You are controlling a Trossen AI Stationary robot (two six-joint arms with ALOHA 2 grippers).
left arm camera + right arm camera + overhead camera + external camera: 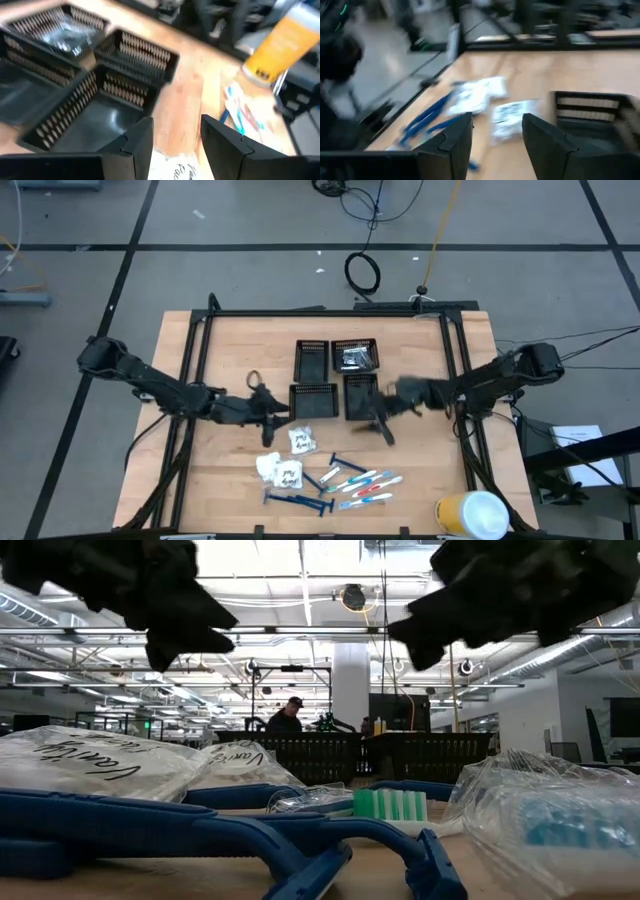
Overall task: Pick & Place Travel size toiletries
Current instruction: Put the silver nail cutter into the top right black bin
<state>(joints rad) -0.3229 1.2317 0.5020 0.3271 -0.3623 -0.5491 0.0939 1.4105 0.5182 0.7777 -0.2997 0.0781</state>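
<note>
Blue razors (298,501), white packets (283,471), empty-jawed left end effector (272,423)

Four mesh trays (312,358) stand in a two-by-two block at the table's (230,480) middle. The back right tray (356,356) holds small pieces; the others hold nothing visible. Nearer the front edge lie packets (287,458) on the left, toothbrushes (366,485) to their right, and razors (298,501) in front of the packets. A cylinder (472,514) sits at the front right corner, well apart from the toothbrushes.
</note>
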